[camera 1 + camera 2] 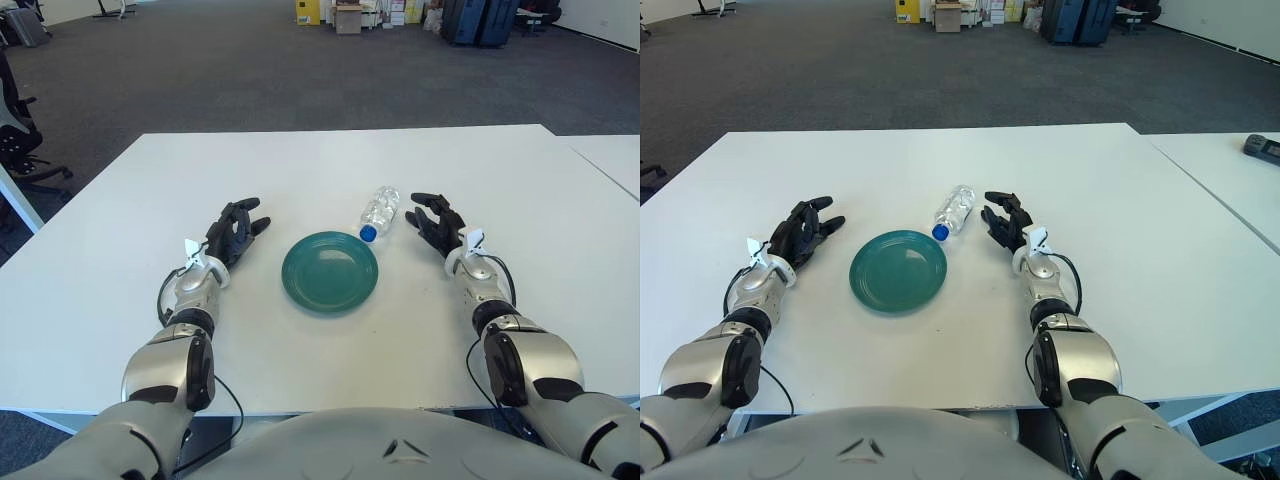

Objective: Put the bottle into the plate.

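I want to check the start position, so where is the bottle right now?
The bottle lies on its side on the white table, just beyond the green plate toward its right, close beside the open right hand.

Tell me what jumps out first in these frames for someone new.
The green plate sits mid-table between the two arms, with nothing on it. Just beyond its far right edge a clear bottle lies on its side, blue cap toward the plate. The right robot hand shows just right of the bottle, fingers spread and apart from it; the left robot hand shows left of the plate, also holding nothing.
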`<act>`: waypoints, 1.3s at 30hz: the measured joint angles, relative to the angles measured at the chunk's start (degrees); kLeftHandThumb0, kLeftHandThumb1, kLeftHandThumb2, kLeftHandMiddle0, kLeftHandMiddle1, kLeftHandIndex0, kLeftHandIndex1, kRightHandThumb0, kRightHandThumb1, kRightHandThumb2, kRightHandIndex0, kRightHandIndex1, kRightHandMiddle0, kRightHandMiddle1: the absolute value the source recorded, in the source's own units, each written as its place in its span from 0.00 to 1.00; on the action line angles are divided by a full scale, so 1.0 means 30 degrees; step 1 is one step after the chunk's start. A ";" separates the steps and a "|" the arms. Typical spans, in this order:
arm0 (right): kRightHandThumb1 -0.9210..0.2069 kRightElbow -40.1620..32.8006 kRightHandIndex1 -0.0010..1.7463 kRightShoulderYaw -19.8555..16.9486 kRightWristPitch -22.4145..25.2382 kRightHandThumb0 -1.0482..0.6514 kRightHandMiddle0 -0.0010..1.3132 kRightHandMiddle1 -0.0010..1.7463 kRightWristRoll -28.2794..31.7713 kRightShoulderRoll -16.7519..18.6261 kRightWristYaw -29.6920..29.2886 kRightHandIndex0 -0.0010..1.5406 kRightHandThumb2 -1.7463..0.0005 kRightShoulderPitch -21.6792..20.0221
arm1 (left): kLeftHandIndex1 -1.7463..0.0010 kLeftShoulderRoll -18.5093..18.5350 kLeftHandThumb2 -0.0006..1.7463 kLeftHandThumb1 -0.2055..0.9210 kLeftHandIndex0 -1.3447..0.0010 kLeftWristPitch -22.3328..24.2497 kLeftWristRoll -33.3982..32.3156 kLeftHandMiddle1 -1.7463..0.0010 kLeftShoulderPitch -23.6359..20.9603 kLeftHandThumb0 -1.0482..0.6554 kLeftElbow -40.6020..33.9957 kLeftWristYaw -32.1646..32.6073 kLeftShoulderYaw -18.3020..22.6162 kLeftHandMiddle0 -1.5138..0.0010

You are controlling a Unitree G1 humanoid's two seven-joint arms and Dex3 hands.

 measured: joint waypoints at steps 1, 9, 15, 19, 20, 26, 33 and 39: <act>0.00 0.0001 0.09 -0.0005 -0.0004 0.25 0.06 0.54 0.0005 0.0000 0.0044 0.48 0.70 0.0001 | 0.41 0.0000 0.44 1.00 0.96 0.0001 -0.0001 0.69 -0.0001 0.12 0.0003 0.0000 0.0006 0.75; 0.00 0.0004 0.09 -0.0001 -0.0092 0.25 0.05 0.54 0.0005 -0.0001 0.0075 0.48 0.68 0.0031 | 0.41 0.0000 0.44 1.00 0.96 0.0005 0.0002 0.69 -0.0008 0.12 0.0013 0.0000 0.0024 0.75; 0.00 0.0005 0.09 0.0007 -0.0123 0.24 0.05 0.54 0.0003 -0.0002 0.0071 0.47 0.68 0.0042 | 0.41 0.0000 0.44 1.00 0.96 0.0006 0.0003 0.69 -0.0012 0.12 0.0019 0.0001 0.0031 0.75; 0.00 0.0006 0.09 0.0021 -0.0123 0.23 0.06 0.54 -0.0003 -0.0005 0.0059 0.46 0.68 0.0042 | 0.41 0.0000 0.44 1.00 0.96 0.0013 0.0003 0.69 -0.0018 0.12 0.0025 0.0001 0.0043 0.74; 0.00 0.0006 0.09 0.0027 -0.0123 0.23 0.06 0.54 -0.0007 -0.0007 0.0050 0.46 0.68 0.0042 | 0.41 0.0000 0.44 1.00 0.96 0.0016 0.0003 0.69 -0.0023 0.12 0.0029 0.0001 0.0045 0.74; 0.00 0.0011 0.10 0.0077 -0.0116 0.24 0.06 0.54 -0.0035 -0.0018 -0.0119 0.47 0.68 0.0040 | 0.41 -0.0017 0.44 1.00 0.95 0.0062 0.0013 0.68 -0.0084 0.12 0.0088 0.0058 0.0053 0.74; 0.00 0.0047 0.14 0.0070 -0.0043 0.27 0.06 0.56 -0.0046 -0.0031 -0.0898 0.48 0.67 0.0000 | 0.41 -0.0157 0.44 1.00 0.95 0.0068 0.0026 0.69 -0.0227 0.12 0.0182 0.0284 0.0027 0.74; 0.00 -0.0038 0.26 0.0282 -0.0195 0.27 0.05 0.58 -0.0694 -0.0310 -0.2675 0.42 0.68 -0.0415 | 0.41 -0.0393 0.44 1.00 0.96 0.0061 0.0055 0.69 -0.0370 0.12 0.0218 0.0542 -0.0060 0.75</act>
